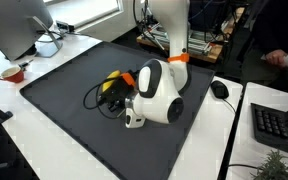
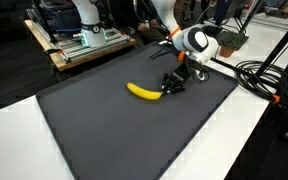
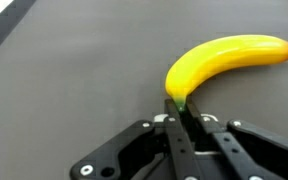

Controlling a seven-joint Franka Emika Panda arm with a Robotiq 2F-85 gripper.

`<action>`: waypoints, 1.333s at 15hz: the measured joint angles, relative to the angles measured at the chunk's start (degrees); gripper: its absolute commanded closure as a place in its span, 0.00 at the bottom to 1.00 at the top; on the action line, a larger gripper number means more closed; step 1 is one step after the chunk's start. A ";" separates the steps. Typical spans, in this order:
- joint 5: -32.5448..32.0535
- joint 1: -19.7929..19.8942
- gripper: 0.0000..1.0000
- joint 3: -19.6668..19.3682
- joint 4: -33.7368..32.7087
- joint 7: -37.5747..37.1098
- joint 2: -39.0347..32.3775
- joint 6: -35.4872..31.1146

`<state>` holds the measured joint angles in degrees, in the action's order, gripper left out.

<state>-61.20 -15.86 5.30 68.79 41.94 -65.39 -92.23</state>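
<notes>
A yellow banana [image 3: 219, 60] lies on the dark grey mat [image 3: 74, 80]. In the wrist view my gripper [image 3: 181, 108] has its two black fingers closed on the banana's greenish stem end. The banana also shows in an exterior view [image 2: 142, 92], with the gripper [image 2: 173, 84] low over the mat at its right end. In an exterior view the arm's black gripper hides part of the banana; a yellow bit [image 1: 112, 84] shows beside it.
The mat [image 2: 114, 130] covers a white table. A monitor [image 1: 14, 25], a small red mug [image 1: 12, 73], a mouse [image 1: 219, 89] and a keyboard [image 1: 281, 128] stand around it. Black cables [image 2: 259, 75] lie off the mat's edge. A wooden pallet [image 2: 84, 45] is behind.
</notes>
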 measured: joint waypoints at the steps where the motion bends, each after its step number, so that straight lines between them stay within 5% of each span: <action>1: 0.02 0.00 0.97 0.00 -0.10 0.00 -0.03 0.00; 20: 0.04 -1.03 0.97 0.00 -1.64 0.11 1.65 5.11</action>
<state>-61.16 -16.89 5.30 67.16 42.05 -63.74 -87.12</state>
